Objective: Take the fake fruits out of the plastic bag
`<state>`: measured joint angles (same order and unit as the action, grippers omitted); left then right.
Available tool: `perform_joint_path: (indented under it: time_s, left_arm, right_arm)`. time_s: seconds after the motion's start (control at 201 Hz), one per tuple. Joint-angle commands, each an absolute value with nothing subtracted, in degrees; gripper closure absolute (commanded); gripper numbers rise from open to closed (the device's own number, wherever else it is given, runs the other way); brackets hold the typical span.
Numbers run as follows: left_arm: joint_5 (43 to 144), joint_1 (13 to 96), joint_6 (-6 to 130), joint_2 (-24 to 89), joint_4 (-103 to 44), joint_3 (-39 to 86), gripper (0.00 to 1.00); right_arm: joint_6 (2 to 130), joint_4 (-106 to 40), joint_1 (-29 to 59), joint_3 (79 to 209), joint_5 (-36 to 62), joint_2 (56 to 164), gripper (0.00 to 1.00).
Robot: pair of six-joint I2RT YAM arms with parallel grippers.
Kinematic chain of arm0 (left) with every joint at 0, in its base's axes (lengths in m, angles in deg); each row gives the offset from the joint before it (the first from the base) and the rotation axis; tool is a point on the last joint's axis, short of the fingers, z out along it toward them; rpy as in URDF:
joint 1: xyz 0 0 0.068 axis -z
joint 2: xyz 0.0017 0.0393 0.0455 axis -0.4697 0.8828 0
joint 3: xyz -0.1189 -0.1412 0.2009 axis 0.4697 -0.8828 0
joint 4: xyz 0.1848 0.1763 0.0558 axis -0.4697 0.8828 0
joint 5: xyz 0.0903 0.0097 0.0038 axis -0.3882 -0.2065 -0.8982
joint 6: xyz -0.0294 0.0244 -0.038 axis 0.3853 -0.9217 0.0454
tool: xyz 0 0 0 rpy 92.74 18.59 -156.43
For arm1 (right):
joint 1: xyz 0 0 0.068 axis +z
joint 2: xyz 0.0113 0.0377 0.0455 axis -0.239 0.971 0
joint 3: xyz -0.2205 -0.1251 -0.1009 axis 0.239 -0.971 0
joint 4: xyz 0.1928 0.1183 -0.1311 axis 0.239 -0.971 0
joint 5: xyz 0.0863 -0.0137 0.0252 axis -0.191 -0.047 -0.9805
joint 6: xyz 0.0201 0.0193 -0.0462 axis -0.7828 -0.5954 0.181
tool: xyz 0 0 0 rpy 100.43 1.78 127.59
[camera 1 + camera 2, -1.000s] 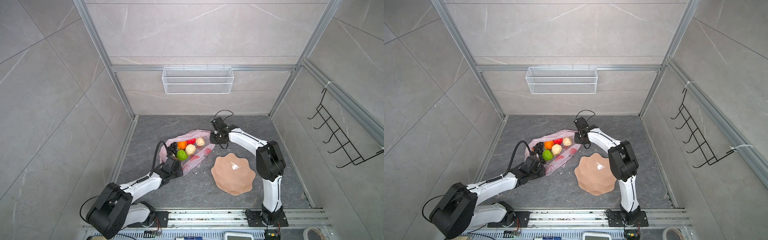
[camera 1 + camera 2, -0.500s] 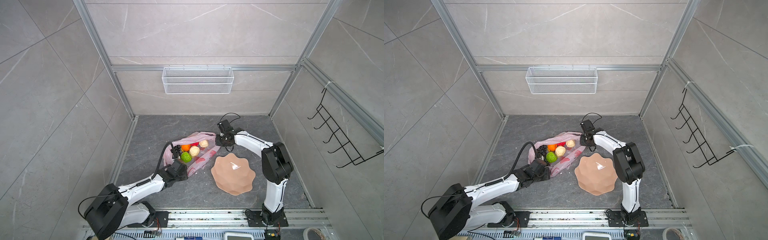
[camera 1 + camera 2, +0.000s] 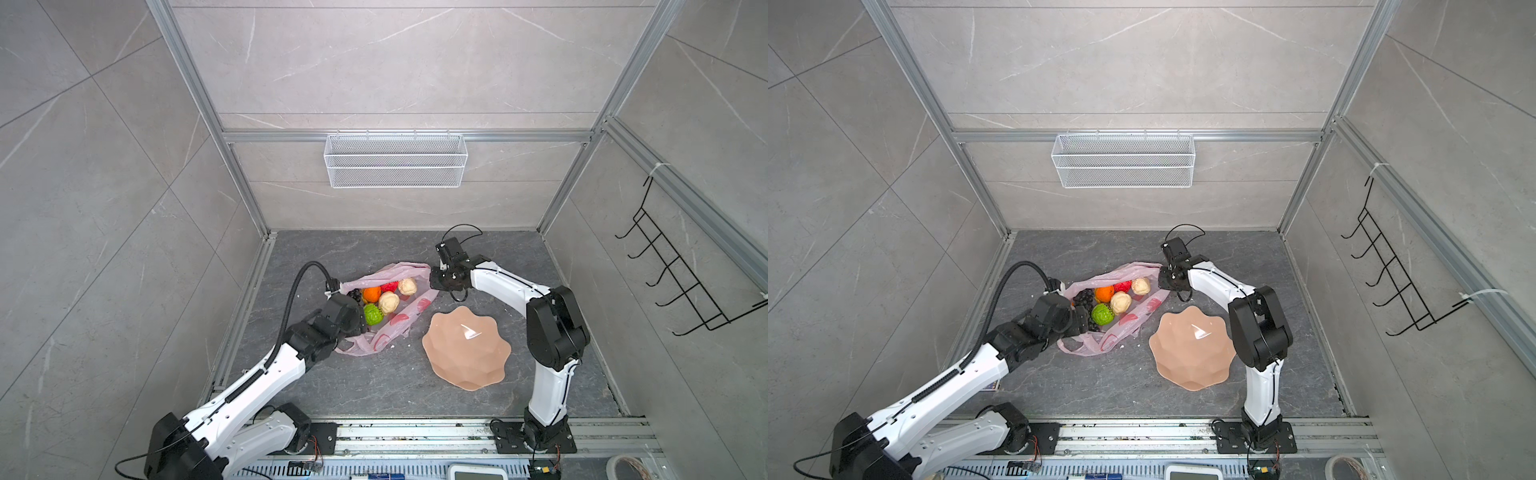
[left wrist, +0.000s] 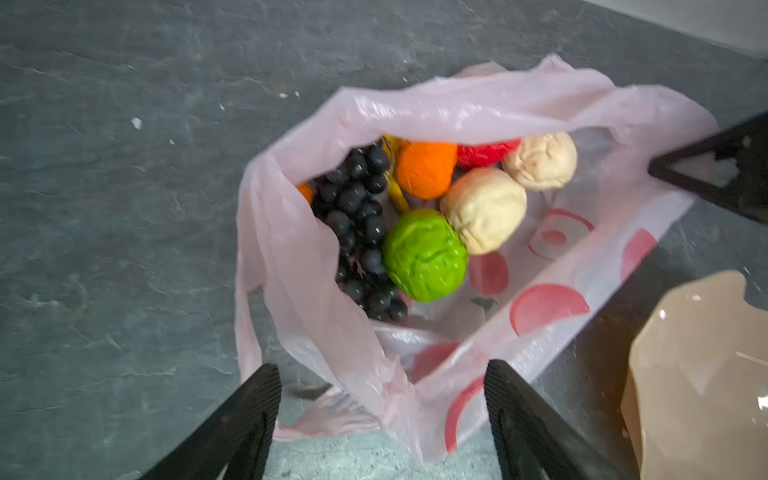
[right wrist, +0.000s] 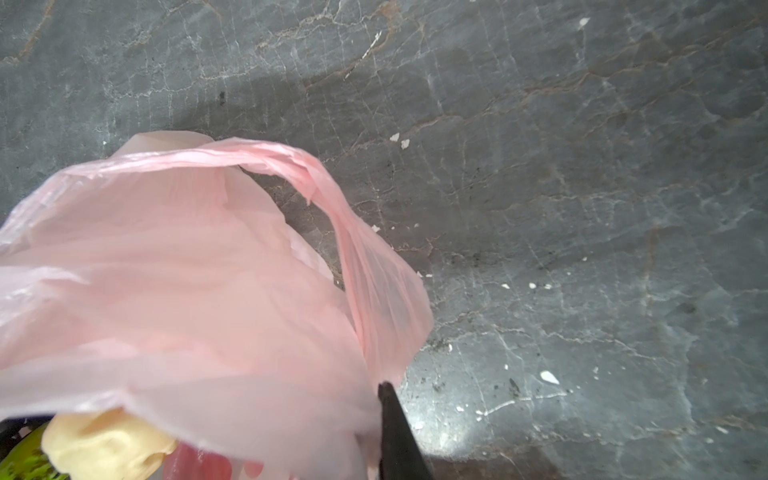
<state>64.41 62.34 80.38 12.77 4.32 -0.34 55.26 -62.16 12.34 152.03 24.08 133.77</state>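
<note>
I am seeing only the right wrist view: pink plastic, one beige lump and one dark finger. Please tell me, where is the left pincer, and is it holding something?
Observer: The left pincer hangs over the near rim of the plastic bag, jaws wide apart, gripping nothing.
Operator: Thank you. Which fruits are inside?
Observer: A grape bunch, an orange, a red piece, a green ball and two beige lumps all sit in the open mouth.
Operator: Is there some place to put them?
Observer: A peach plate lies beside the bag, with no fruit on it.
</note>
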Motion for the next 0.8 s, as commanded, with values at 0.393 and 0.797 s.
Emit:
perform_joint_path:
  time_s: [0.393,0.797]
  left_arm:
    - [69.1,47.91,77.93,30.91,2.39,5.4,0.52]
    - [77.53,44.5,81.92,22.1,-9.5,-8.24,0.88]
  right_arm:
    - [56.72,-62.29,12.27,152.14,25.27,131.49,0.85]
    - [57.78,-62.46,10.67,154.53,23.55,134.22,0.85]
